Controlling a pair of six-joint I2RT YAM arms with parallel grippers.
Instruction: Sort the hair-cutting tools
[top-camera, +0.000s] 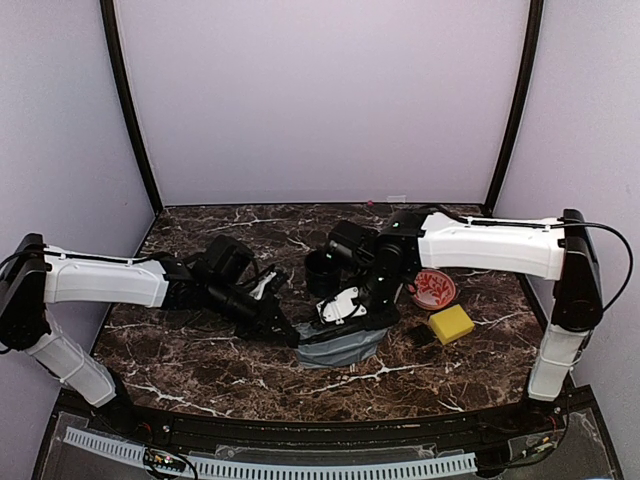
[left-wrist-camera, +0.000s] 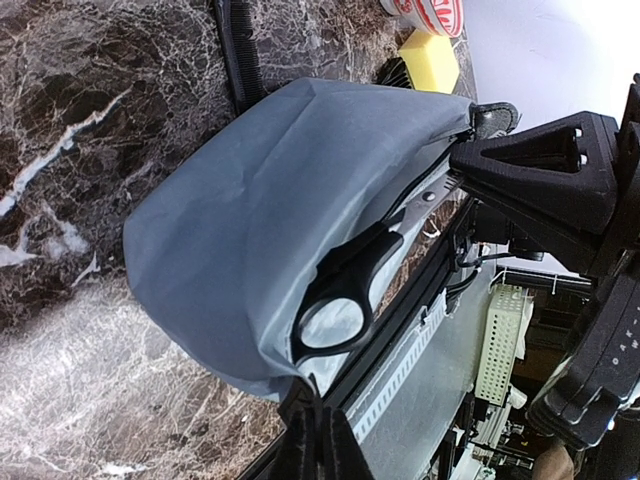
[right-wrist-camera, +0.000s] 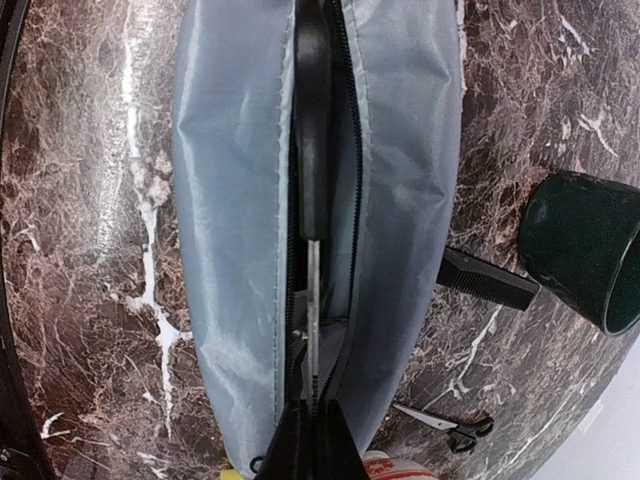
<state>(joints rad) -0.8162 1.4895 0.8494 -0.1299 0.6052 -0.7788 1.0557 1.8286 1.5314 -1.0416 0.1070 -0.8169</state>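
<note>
Scissors (left-wrist-camera: 366, 270) with a black handle lie inside a grey pouch (top-camera: 340, 348), their finger loops sticking out of its unzipped mouth and the metal blade running down the slit between the two zipper edges. The pouch rests on the marbled desk (top-camera: 200, 360), near the middle, between both arms. The left pincer (left-wrist-camera: 315, 445) is clamped together on the pouch's left end and the right pincer (right-wrist-camera: 310, 440) is clamped together on the scissors' blade. A black comb (right-wrist-camera: 487, 279) lies on the desk on the pouch's far side, partly hidden by the fabric, and just beyond it a dark green cup (right-wrist-camera: 575, 235) stands upright. A second pair of scissors (right-wrist-camera: 455, 428) lies on the desk to the right, close to a red-and-white plate (top-camera: 436, 290). A yellow sponge (top-camera: 451, 323) sits just near of that plate.
</note>
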